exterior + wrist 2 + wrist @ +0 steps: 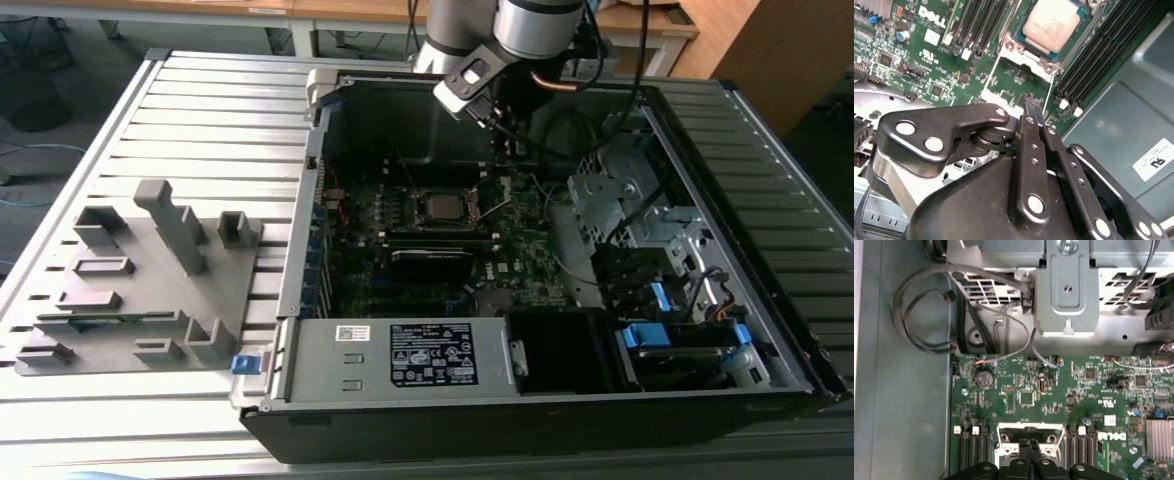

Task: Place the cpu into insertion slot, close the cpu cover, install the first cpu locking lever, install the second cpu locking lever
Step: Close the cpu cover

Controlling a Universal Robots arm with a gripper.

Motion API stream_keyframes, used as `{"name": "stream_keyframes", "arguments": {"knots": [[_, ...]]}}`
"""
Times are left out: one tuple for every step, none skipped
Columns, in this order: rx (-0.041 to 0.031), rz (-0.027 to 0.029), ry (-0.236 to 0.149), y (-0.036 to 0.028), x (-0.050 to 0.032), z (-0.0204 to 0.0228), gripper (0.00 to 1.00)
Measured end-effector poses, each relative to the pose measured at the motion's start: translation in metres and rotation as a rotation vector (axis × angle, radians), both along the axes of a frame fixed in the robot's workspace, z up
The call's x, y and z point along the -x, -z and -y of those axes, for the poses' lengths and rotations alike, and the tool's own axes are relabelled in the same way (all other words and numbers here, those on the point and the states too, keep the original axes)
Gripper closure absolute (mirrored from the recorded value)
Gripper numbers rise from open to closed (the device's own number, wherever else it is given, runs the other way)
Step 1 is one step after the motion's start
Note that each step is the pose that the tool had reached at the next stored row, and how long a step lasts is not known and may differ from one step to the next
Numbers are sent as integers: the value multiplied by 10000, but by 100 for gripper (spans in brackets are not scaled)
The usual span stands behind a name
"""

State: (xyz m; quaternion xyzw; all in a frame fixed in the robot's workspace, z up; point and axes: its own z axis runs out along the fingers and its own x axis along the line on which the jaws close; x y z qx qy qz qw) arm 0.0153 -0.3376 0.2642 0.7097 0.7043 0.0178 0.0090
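Fingers pressed together on nothing, the tool (1030, 100) hangs just short of the cpu (1051, 25), seated in the insertion slot (1080, 20); light, stiff, likely fragile, safest held by its edges.

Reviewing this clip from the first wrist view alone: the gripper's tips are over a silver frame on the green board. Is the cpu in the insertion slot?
Observer: Yes. In the second wrist view the cpu lies seated there, metal top showing, just past the gripper.
Reviewer: Where does the arm come in?
Observer: In the exterior view the arm reaches into the open case at the side opposite the power supply box.
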Motion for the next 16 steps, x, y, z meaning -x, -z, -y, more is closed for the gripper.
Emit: {"name": "stream_keyframes", "arguments": {"knots": [[0,0,-1,0,-20,0,89],[0,0,0,0,-41,0,89],[0,-1,0,0,-64,-1,89],[0,-1,1,0,-87,-1,89],[0,-1,0,0,-107,-2,89],[0,-1,-1,0,-126,-2,89],[1,-2,-1,0,-140,-2,89],[1,-1,0,0,-148,-2,89],[2,-1,0,0,-149,-2,89],[2,-2,1,0,-149,-2,89],[1,-2,2,0,-149,-2,89],[1,-1,1,0,-150,-2,89],[1,-2,0,0,-151,-2,89],[0,-2,-2,0,-155,-2,89],[0,-2,-1,0,-162,-2,89],[1,-2,0,0,-171,-2,89]]}}
